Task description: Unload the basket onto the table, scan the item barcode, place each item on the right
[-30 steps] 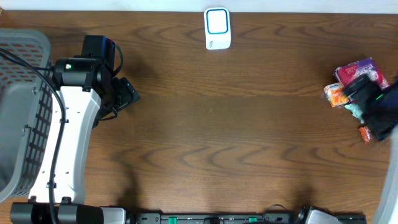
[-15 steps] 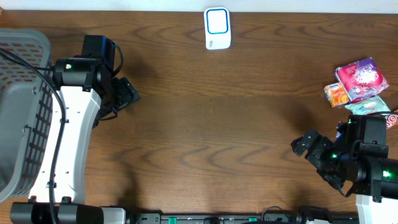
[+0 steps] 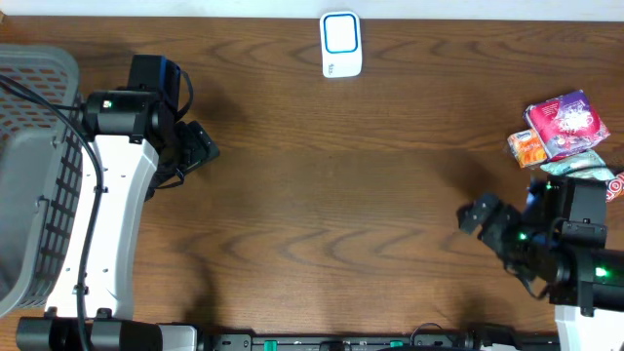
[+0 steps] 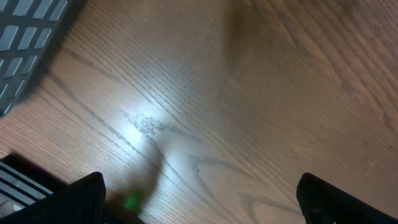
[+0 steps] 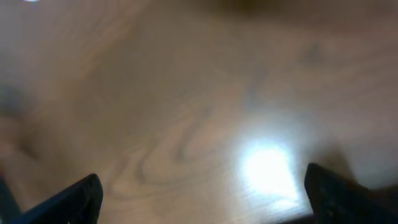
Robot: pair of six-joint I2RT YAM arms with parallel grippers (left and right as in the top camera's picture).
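Hovering above the table [image 3: 341, 195], the left hand [image 3: 202, 146] and right hand [image 3: 478, 216] both point inward, spread wide.

A mock shop checkout: white scanner [image 3: 340, 44], grey basket [image 3: 39, 68] and snack packets [image 3: 564, 123] on a wooden table [image 3: 341, 195].

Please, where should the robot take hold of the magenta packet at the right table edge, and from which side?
Probably from above, with the open right hand pinching the magenta packet across its shorter width. It lies flat and tilted, seemingly atop the orange packet and teal packet, so its side edges are poorly reachable.
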